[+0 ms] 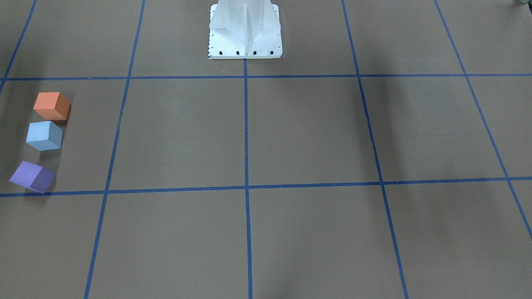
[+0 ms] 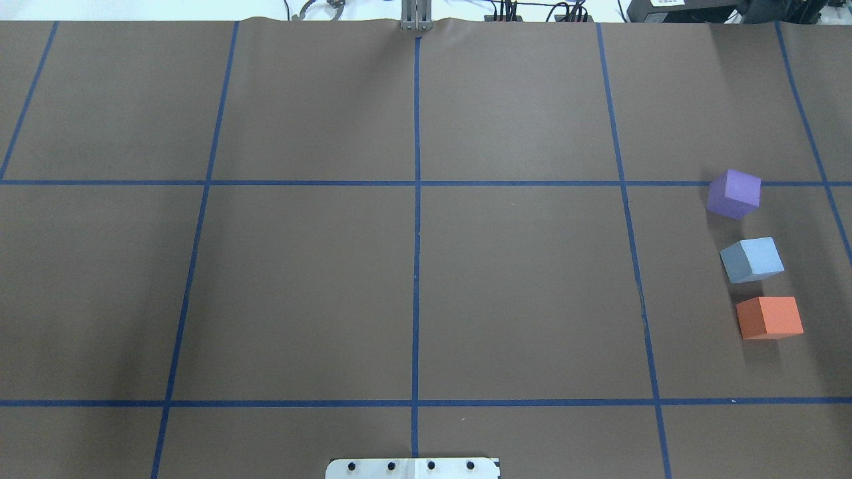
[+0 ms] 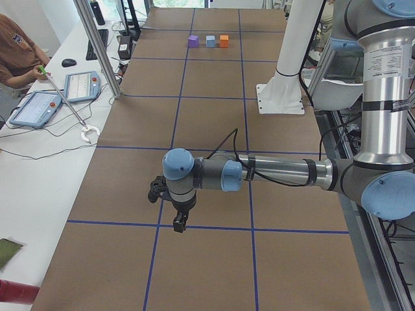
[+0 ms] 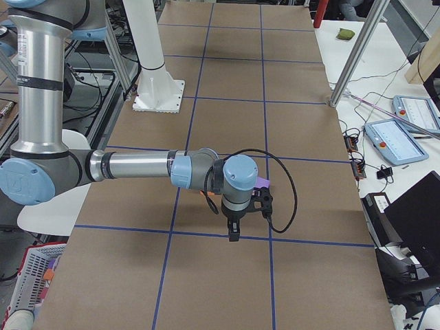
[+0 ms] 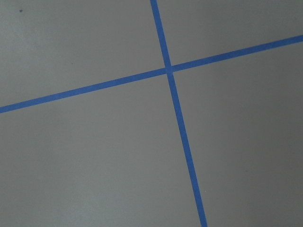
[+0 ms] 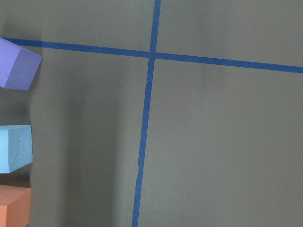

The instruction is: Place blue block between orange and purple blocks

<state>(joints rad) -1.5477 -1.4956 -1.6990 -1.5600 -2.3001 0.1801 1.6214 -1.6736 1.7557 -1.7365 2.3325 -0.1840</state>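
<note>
Blue [image 2: 752, 259] between orange [image 2: 770, 317], purple [image 2: 734, 193]; seemingly apart

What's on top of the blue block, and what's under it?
Nothing rests on the blue block; its top is bare. It sits flat on the table. Its underside is hidden.

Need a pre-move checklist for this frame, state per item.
1. Blue block between orange block and purple block: ok.
2. All three apart, none touching: ok.
3. Blue block centred in the gap: not ok, nearer orange block.
4. Left gripper far from the blocks: ok.
5. Right gripper open or shut: cannot tell, side view only.
</note>
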